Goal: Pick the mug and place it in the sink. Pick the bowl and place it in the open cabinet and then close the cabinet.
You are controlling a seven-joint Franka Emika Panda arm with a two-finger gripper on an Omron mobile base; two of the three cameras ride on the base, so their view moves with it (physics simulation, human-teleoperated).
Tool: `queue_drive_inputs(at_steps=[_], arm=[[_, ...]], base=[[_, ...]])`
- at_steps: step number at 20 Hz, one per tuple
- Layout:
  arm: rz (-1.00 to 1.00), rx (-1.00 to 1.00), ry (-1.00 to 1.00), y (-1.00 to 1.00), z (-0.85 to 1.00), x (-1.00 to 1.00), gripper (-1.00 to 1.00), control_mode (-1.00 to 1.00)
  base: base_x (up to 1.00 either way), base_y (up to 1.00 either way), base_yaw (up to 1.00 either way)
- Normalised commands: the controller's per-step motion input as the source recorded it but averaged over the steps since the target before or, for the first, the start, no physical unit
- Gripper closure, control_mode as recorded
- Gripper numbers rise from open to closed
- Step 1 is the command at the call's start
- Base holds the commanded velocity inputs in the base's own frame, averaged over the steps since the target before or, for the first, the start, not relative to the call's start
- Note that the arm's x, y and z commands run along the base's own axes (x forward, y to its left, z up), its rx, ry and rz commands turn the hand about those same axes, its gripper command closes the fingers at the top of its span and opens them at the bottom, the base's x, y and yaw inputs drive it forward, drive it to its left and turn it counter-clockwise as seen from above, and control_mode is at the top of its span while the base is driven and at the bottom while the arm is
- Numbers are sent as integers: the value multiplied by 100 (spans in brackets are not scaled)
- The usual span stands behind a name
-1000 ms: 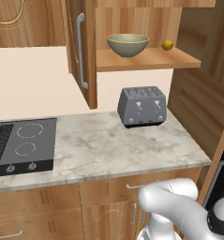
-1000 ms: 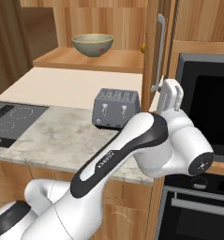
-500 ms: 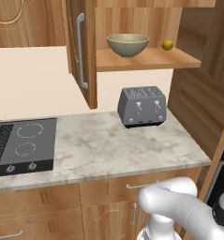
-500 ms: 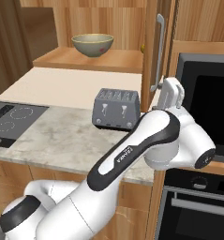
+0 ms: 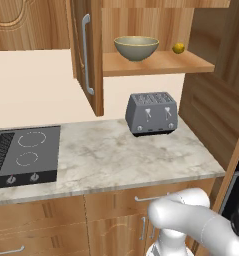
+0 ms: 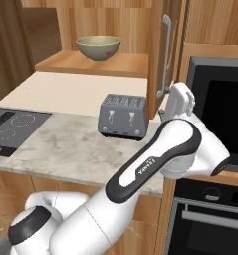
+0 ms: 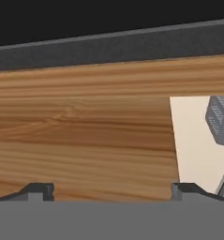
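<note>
The olive-beige bowl (image 5: pixel 136 47) (image 6: pixel 98 47) sits upright on the shelf of the open wooden cabinet (image 5: pixel 156 63). The cabinet's left door (image 5: pixel 86 50) and right door (image 6: pixel 160 50) stand swung out. My gripper (image 6: pixel 171 93) is raised beside the lower edge of the right door, close to its silver bar handle. In the hand view the gripper (image 7: pixel 112 191) is open, its fingertips (image 7: pixel 38 190) wide apart with nothing between them, right up against the wooden door face (image 7: pixel 85 140). The mug and the sink are out of view.
A grey toaster (image 5: pixel 151 112) (image 6: pixel 123 115) stands on the marble counter (image 5: pixel 116 155) under the shelf. A small yellow fruit (image 5: pixel 178 48) lies on the shelf right of the bowl. A black cooktop (image 5: pixel 21 155) is at the left and a built-in oven (image 6: pixel 215 114) at the right.
The hand stays at the right door, still open. The arm's lower links and elbow have shifted a little to the right. Bowl and left door have not moved, but the right door has swung a little toward closed.
</note>
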Motion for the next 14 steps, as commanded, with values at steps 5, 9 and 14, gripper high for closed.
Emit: queue_drive_inputs(at_steps=[5, 9, 14], arm=[[5, 0, -15, 46, 0, -2, -100, -100], [2, -3, -9, 59, 0, 5, -100, -100], [0, -4, -2, 56, 0, 15, -100, -100]], base=[[0, 0, 0], [0, 0, 0], [0, 0, 0]])
